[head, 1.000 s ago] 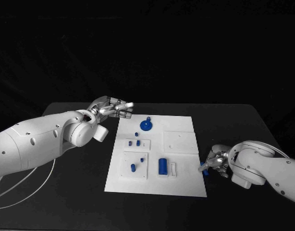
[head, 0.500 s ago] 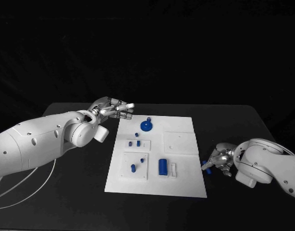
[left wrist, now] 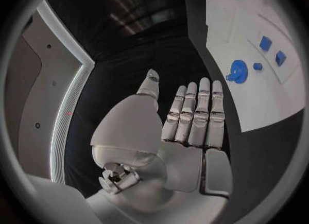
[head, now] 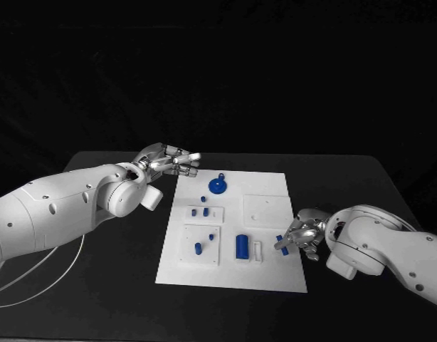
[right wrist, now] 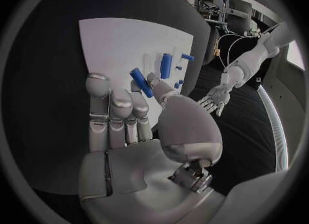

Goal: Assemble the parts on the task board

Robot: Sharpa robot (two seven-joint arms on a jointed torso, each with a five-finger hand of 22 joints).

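Carrying a small blue peg-shaped part (head: 281, 245) pinched between thumb and fingertips, the right silver many-fingered hand (head: 301, 239) has moved in from beside the near right edge of the flat white task board (head: 265, 274) to a spot over the board itself, where half a second ago it was still off the plate above the black table (head: 362, 185). In the right wrist view the same blue part (right wrist: 141, 82) sticks out slantwise from between thumb and fingers, pointed toward the board (right wrist: 116, 38). It now hangs just beside the larger blue cylinder (head: 242, 246) and the small empty white holder lying flat on the board; whether it touches the board I cannot tell.

My reading is that the pickup is done and the carry is ending, so the next job is aligning the part with its seat. Its tilt in the grip could make insertion fiddly.

Further out, the round blue knob part (head: 218, 185) and the smaller blue pieces (head: 197, 211) lie where they were. The left silver hand (head: 167, 159) has stayed at the far left corner of the board, fingers extended side by side, holding nothing.
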